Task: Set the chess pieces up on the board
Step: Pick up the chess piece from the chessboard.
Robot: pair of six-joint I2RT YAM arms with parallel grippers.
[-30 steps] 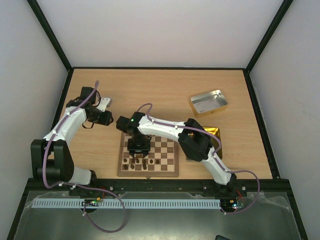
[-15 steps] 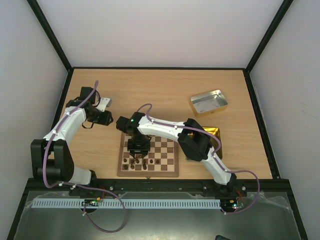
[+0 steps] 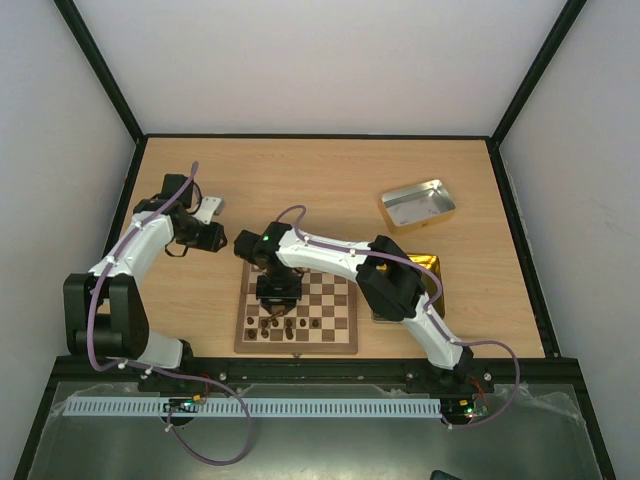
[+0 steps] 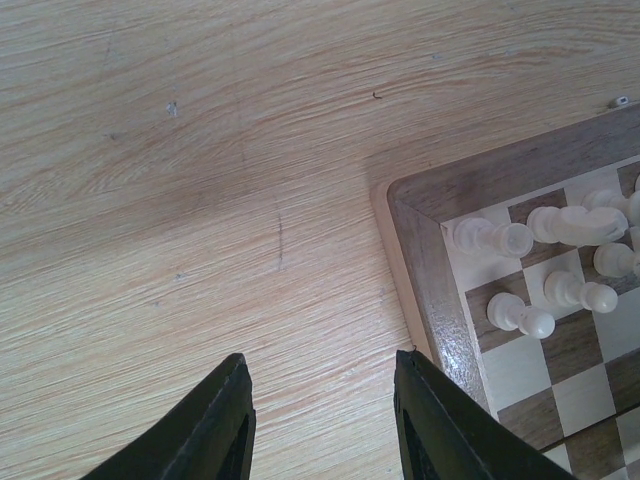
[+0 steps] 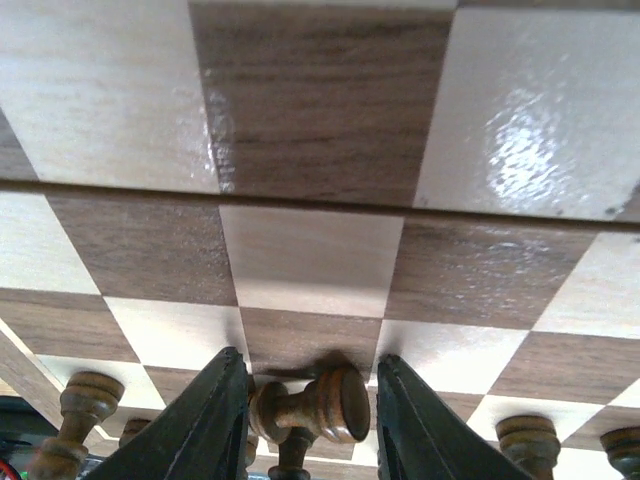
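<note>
The board (image 3: 335, 300) lies in the near middle of the table. Several dark chess pieces (image 3: 285, 323) stand along its near rows. In the left wrist view, pale pieces (image 4: 520, 240) crowd the board's corner (image 4: 425, 250). My right gripper (image 3: 277, 290) hangs over the board's left side. In its wrist view the jaws (image 5: 310, 365) bracket a dark pawn (image 5: 312, 405) lying sideways, head against the left finger, with a thin gap at the base. My left gripper (image 4: 320, 365) stands open and empty over bare table just left of the board.
A silver tin (image 3: 417, 204) sits at the back right. A gold tin (image 3: 425, 268) lies against the board's right side, partly under the right arm. More dark pieces (image 5: 85, 395) stand close in front of the right fingers. Black frame rails bound the table.
The right jaws have narrowed around the dark pawn. The left arm has not moved.
</note>
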